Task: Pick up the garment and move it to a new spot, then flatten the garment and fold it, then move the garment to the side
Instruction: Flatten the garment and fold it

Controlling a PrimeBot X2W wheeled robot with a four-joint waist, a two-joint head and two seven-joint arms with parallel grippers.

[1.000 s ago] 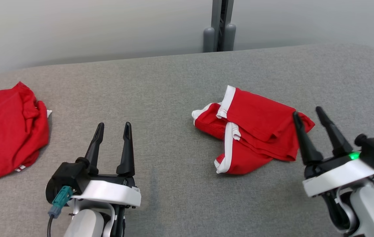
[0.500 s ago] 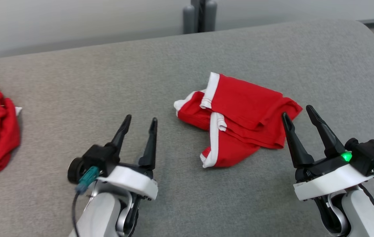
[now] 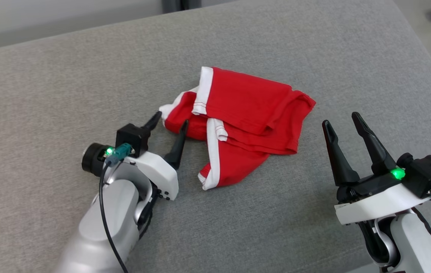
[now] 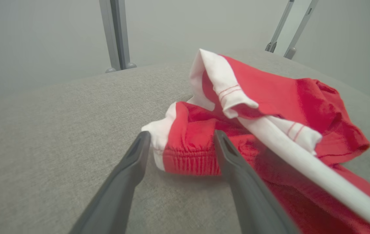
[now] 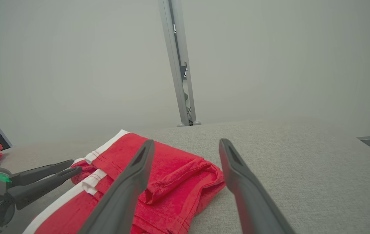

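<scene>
The red shorts (image 3: 245,110), trimmed in white, lie crumpled near the middle of the grey fabric surface (image 3: 67,83). The left claw (image 3: 172,118) is at their left edge with its fingers spread apart. The gathered waistband corner sits between the tips, unclamped. The right claw (image 3: 340,119), also spread and empty, hovers near the shorts' right side, clear of the cloth.

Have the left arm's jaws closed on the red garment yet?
No, the left jaws stand wide open, with the white-trimmed corner of the red garment lying between them, not pinched.
</scene>
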